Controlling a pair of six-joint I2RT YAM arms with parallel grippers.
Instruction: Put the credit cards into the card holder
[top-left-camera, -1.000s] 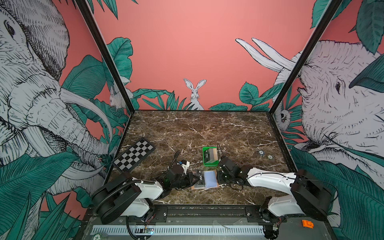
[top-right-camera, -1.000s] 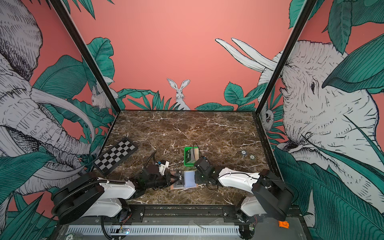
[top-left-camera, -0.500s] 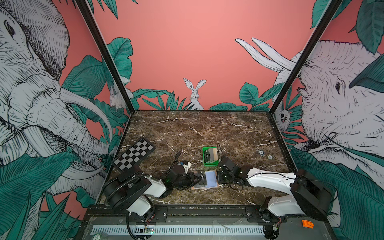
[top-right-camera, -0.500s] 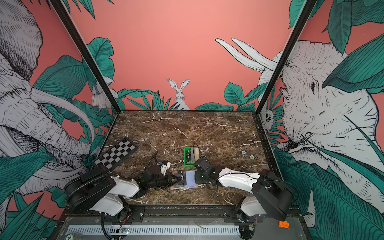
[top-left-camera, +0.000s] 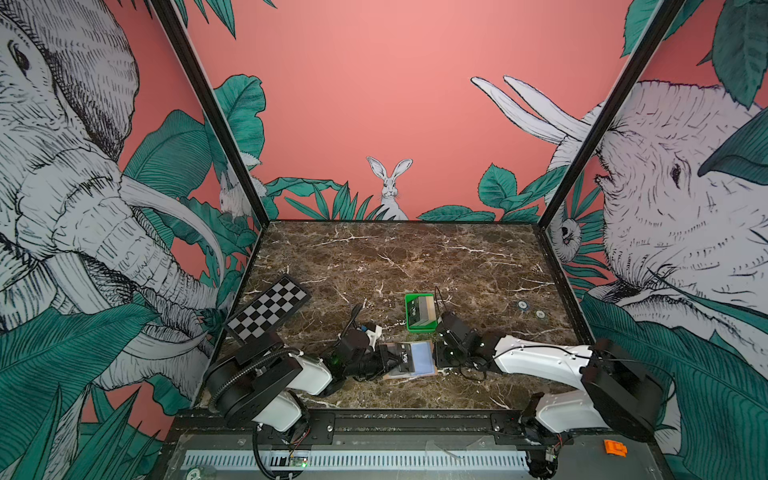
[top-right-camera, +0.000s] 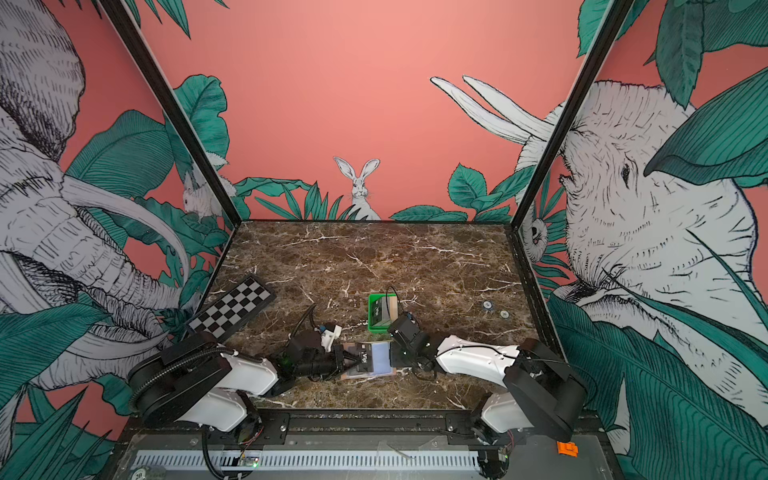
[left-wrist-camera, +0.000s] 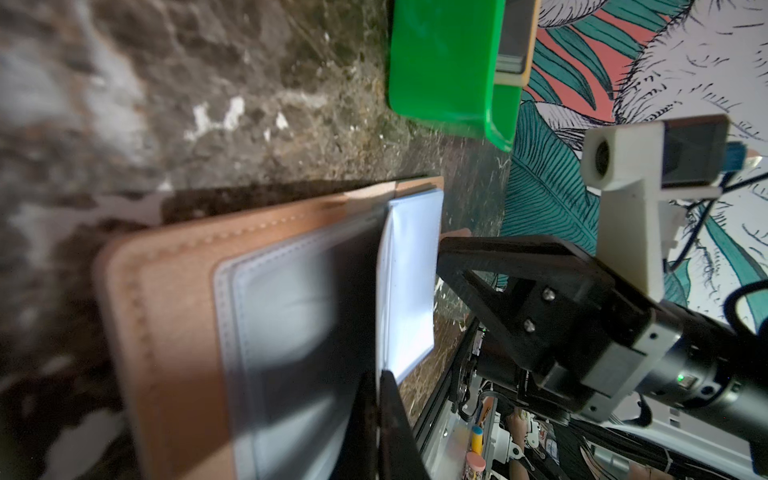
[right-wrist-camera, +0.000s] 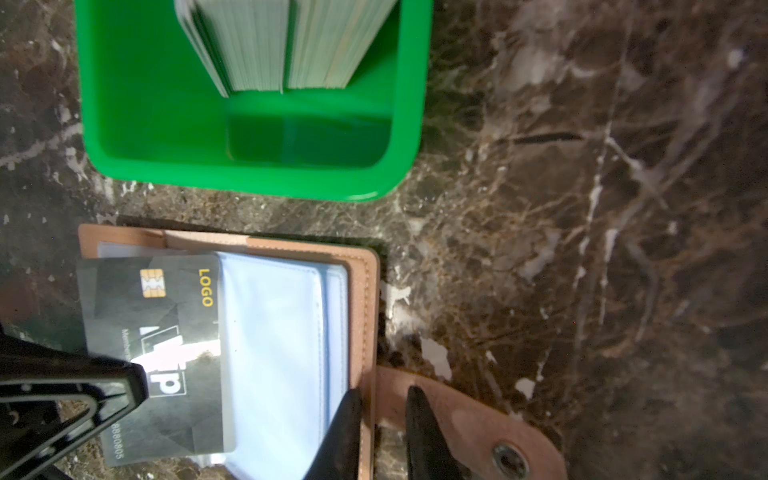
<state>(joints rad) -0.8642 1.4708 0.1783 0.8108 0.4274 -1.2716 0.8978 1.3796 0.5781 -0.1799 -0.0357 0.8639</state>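
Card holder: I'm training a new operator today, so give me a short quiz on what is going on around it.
1. True or false: the black plastic "VIP" card lies inside the green plastic tray.
2. What does the shut left hand grip? A. nothing B. that card C. the tray's rim
3. Fill the blank: the tan leather-like bifold card holder lies ____ on the brown marble table, with its clear pockets facing up.

Key: 1 false, the card is at the holder; 2 B; 3 open.
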